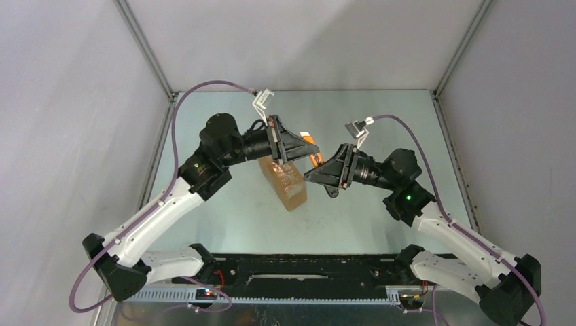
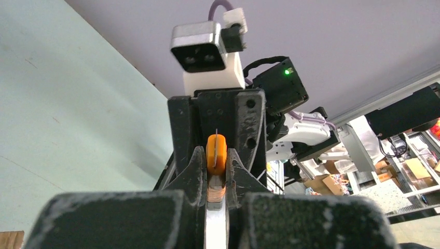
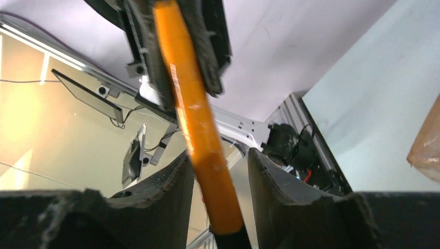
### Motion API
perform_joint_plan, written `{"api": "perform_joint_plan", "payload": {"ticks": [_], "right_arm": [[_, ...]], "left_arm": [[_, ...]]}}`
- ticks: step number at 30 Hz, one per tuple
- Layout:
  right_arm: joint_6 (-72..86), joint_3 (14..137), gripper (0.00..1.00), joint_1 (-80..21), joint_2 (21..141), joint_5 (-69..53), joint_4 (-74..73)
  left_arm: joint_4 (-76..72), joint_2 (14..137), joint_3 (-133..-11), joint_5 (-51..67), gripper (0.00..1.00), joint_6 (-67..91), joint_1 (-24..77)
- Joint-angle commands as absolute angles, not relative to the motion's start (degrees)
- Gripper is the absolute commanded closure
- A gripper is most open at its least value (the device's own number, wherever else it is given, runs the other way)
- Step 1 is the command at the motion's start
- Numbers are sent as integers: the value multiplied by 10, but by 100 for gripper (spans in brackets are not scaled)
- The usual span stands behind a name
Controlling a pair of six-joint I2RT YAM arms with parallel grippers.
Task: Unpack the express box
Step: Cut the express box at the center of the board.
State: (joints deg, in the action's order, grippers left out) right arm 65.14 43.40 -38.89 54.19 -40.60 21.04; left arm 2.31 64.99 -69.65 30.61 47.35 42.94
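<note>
- The left fingers [image 2: 215,179] are clamped narrow on the utility knife [image 2: 216,151]. Its orange body is pinched between them, and a thin blade edge pokes out past their tips.
- The right fingers [image 3: 218,171] stand part-way apart, one on each side of the knife's lower end. A gap shows on at least one side, so they bracket the handle without gripping it.
- Both sets of fingers meet tip to tip in the air, so the knife bridges them, with the left pair holding it from the far end.
- The express box [image 1: 289,183] rests on the table [image 1: 224,204], below the left fingers and just beside the right ones. Neither pair touches it. A corner of it shows at the edge of the right wrist view.
- As far as the top view shows, the box looks closed and its glossy tape whole. The seams are too small to check for a cut.
- I judge the task to be at an early stage: the knife is picked up and seems to be mid-handover between the arms.
- What is left is slitting the tape, opening the flaps and taking out the contents.
</note>
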Motion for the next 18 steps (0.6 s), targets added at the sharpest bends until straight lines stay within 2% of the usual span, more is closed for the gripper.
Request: {"api": "perform_joint_plan", "payload": {"ticks": [1, 4, 8, 9, 13, 14, 15, 16, 17, 18], "right_arm": [[671, 438, 56, -392, 533, -369, 301], [674, 438, 65, -391, 539, -375, 302], [671, 437, 96, -396, 547, -380, 285], [666, 437, 100, -397, 546, -377, 277], [651, 433, 100, -394, 530, -361, 242], [653, 427, 100, -390, 525, -358, 235], [658, 416, 100, -386, 519, -354, 231], [666, 403, 100, -383, 511, -349, 226], [670, 389, 100, -379, 502, -344, 217], [671, 375, 100, -377, 493, -340, 201]], "left_arm": [[-8, 646, -684, 295, 100, 490, 426], [-9, 645, -679, 289, 100, 493, 424], [-16, 645, -673, 285, 100, 504, 420], [-15, 645, -672, 282, 100, 504, 419], [39, 647, -686, 258, 98, 486, 418], [81, 646, -699, 235, 84, 471, 417], [116, 642, -707, 209, 60, 457, 415], [142, 637, -712, 182, 29, 449, 413], [167, 630, -715, 154, 5, 442, 411], [198, 627, -721, 121, 1, 433, 409]]}}
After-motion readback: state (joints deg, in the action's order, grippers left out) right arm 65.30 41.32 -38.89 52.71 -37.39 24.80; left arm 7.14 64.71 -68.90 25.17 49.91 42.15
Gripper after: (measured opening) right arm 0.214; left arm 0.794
